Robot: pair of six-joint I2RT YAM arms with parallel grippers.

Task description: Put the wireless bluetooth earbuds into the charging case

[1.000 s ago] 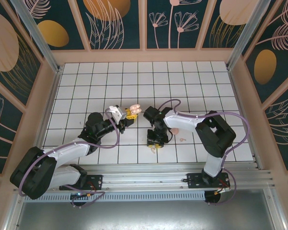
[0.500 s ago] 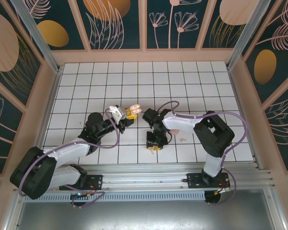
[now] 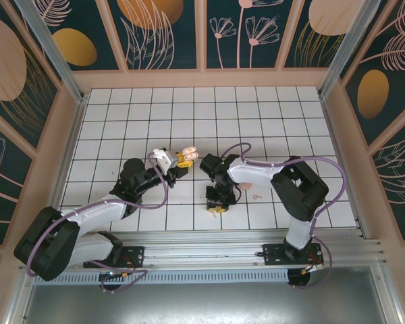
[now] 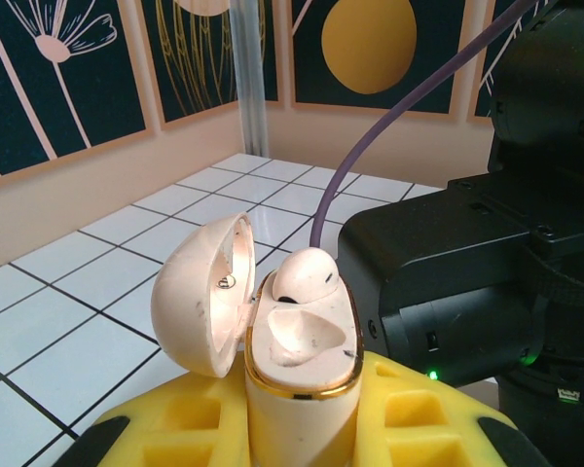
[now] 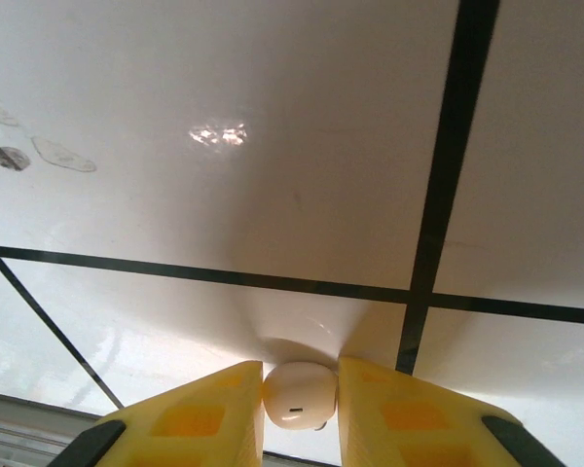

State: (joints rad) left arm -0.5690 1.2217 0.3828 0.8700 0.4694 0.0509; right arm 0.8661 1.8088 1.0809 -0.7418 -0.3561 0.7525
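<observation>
The right fingers [image 5: 409, 413] are pinched shut on an earbud [image 5: 300, 394] close to the tiles [image 5: 273, 146]. The open case [image 4: 302, 360], with one bud [image 4: 304, 275] seated inside, is clamped by the left fingers [image 4: 428, 428].

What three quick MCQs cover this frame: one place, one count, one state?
1. Where is the loose tiny pale pink earbud?
A) on the far tiles
B) inside the case
C) between the right gripper's yellow fingers

2. How many earbuds sit in the small rounded pale pink charging case?
A) none
B) one
C) two

3. How is the case's lid?
A) hinged open
B) shut
C) taken off

Answers:
C, the fingers flank it on both sides in the right wrist view.
B, one seated earbud sits beside an empty well.
A, the lid stands swung aside at its hinge.
</observation>
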